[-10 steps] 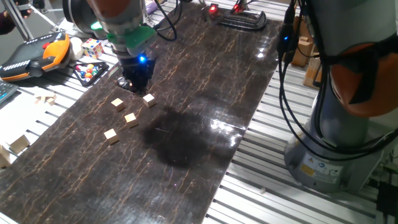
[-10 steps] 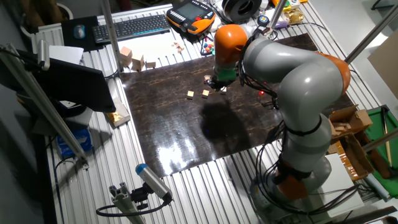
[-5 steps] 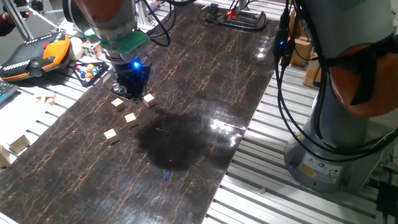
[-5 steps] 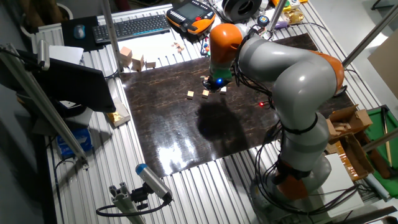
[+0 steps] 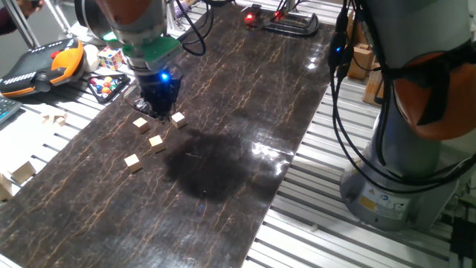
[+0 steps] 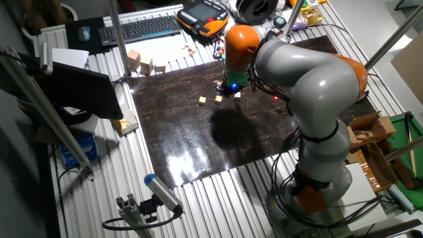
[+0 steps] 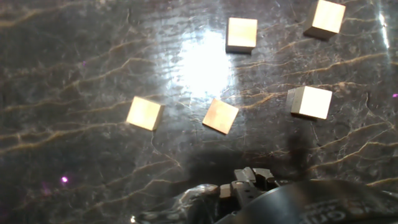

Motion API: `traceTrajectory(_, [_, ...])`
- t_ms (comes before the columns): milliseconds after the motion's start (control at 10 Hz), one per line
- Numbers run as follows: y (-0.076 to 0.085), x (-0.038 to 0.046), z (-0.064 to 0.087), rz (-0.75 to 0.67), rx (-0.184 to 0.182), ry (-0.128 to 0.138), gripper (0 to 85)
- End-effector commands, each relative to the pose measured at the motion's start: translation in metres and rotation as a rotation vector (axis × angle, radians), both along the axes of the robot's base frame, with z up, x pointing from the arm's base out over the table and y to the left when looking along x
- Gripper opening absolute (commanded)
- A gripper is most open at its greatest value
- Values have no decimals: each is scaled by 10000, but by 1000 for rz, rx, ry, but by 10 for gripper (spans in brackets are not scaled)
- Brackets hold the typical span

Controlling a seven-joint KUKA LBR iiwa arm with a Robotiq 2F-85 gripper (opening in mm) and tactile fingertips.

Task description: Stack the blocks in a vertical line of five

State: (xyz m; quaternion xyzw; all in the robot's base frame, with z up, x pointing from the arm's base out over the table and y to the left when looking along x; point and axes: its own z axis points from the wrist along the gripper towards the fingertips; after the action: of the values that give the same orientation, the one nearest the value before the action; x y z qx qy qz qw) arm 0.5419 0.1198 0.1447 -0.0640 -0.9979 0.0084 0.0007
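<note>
The blocks (image 7: 219,116) look like plain light wood, matt and smooth-faced. They sit on a dark marble-look slab (image 5: 245,112) with tan veins, super glossy. The desk (image 5: 312,216) underneath is ribbed bare metal.

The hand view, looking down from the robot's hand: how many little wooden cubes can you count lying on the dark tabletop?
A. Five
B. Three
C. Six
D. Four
A. Five tan cubes lie apart on the dark tabletop: one at the left, one in the middle, one at the right, one at the top and one in the top right corner; none is stacked.
</note>
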Motion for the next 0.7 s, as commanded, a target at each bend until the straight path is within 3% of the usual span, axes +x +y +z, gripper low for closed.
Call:
traceTrajectory(0, [-1,1,2,11,-11,-3,7])
traceTrajectory(300, [3,-1,-2,15,4,-19,7])
traceTrajectory(600, [112,11,-69,6,-16,-21,7])
